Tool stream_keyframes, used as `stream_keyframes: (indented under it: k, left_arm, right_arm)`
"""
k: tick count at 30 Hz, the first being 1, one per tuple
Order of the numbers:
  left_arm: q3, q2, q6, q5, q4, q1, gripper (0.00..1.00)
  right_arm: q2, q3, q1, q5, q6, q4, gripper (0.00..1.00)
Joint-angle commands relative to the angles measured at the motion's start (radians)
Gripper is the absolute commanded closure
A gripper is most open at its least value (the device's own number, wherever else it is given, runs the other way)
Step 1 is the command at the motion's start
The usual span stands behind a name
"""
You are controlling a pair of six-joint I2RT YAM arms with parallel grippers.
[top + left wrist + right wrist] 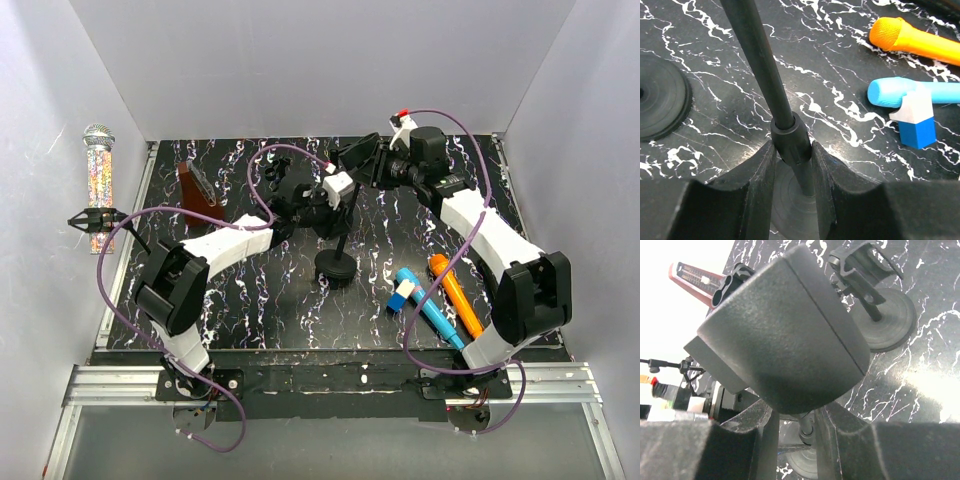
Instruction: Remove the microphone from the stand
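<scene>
The black stand has a round base (335, 268) and a thin pole (762, 65) with a collar. My left gripper (792, 145) is shut on that collar, well above the base; in the top view the left gripper (335, 192) sits mid-pole. The stand's black clip (785, 335) fills the right wrist view, directly over the pole's top. My right gripper (795, 412) is shut on its lower end, and from above the right gripper (372, 160) holds the clip (358, 150) at the stand's head. The stand's clip is in plain view.
An orange microphone (455, 292), a blue microphone (428, 306) and a white-and-blue block (401, 294) lie at the right front. A second stand with an empty clip (865, 270) stands behind. A red-brown wedge (200, 185) sits at the back left. A glittery microphone (98, 175) hangs on the left wall.
</scene>
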Motion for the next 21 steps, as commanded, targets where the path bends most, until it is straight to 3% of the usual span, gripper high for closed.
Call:
stream_keyframes:
  k: [1,4,5,8,10,11,13,14,16,21]
  left_arm:
    - [0.055,-0.056,0.115,-0.25,-0.077,-0.044,1.0]
    - [0.036,-0.085,0.181,-0.745,-0.087,-0.141,1.0]
    - [0.044,-0.084,0.174,-0.819,-0.114,-0.155,1.0]
    - [0.085,-0.081,0.108,-0.783,-0.231,-0.16,1.0]
    - [0.092,-0.082,0.066,-0.695,-0.272,-0.158,1.0]
    - [0.093,-0.084,0.071,-0.624,-0.283,-0.154,0.95]
    - [0.086,-0.094,0.057,-0.494,-0.283,-0.126,0.54]
    - [0.076,-0.102,0.037,-0.34,-0.271,-0.099,0.4]
    - [0.07,-0.104,-0.003,-0.175,-0.246,-0.039,0.31]
    - [0.087,-0.033,-0.015,0.194,-0.225,0.052,0.29]
  right_arm:
    - [-0.007,0.055,0.008,0.07,0.14,-0.066,0.99]
    - [-0.006,0.11,0.008,0.234,0.283,-0.249,0.99]
    - [0.002,0.129,0.008,0.268,0.32,-0.294,0.99]
    - [0.007,0.143,0.008,0.252,0.368,-0.273,0.99]
    - [0.005,0.123,0.008,0.208,0.36,-0.204,0.99]
    - [0.004,0.103,0.006,0.188,0.348,-0.161,0.99]
    - [0.001,0.075,0.002,0.166,0.339,-0.132,0.99]
    - [-0.001,0.057,-0.003,0.142,0.326,-0.115,0.99]
    - [-0.007,0.022,-0.011,0.112,0.288,-0.089,0.99]
    - [-0.027,-0.078,-0.023,-0.036,0.273,0.085,0.99]
